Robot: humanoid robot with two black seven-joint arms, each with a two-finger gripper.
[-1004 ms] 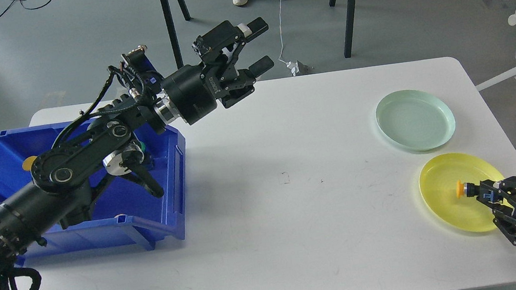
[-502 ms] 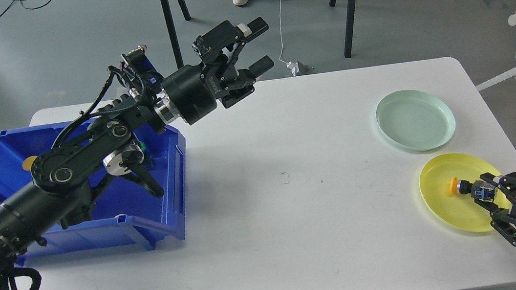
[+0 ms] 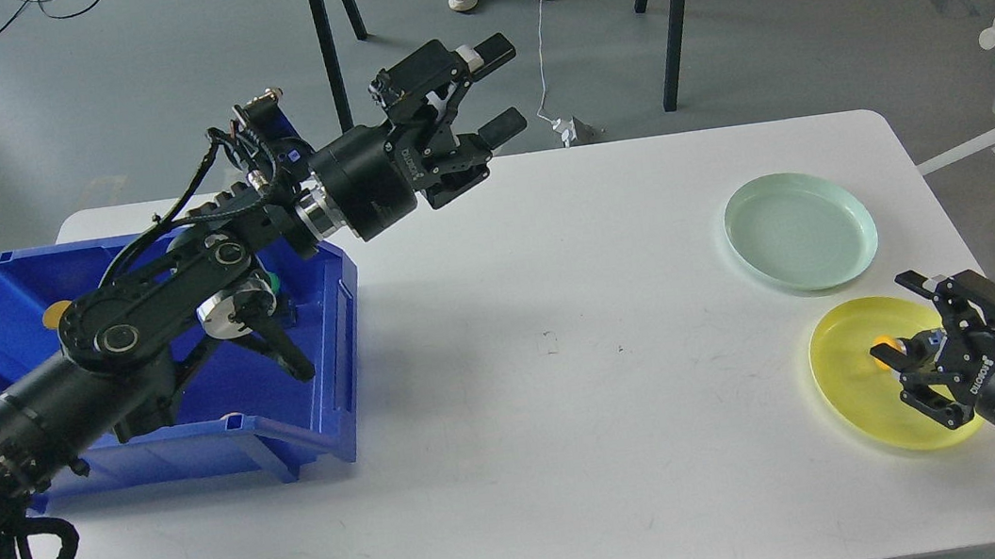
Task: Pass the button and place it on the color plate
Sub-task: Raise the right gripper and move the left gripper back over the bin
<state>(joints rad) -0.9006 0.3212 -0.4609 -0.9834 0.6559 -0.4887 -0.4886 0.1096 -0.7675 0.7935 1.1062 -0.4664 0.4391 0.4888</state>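
An orange button (image 3: 885, 343) lies on the yellow plate (image 3: 851, 378), half hidden between the right gripper (image 3: 899, 316)'s spread, empty jaws. Lettering on that gripper is too small to read. The left gripper (image 3: 498, 89) hovers released above the table (image 3: 570, 404).
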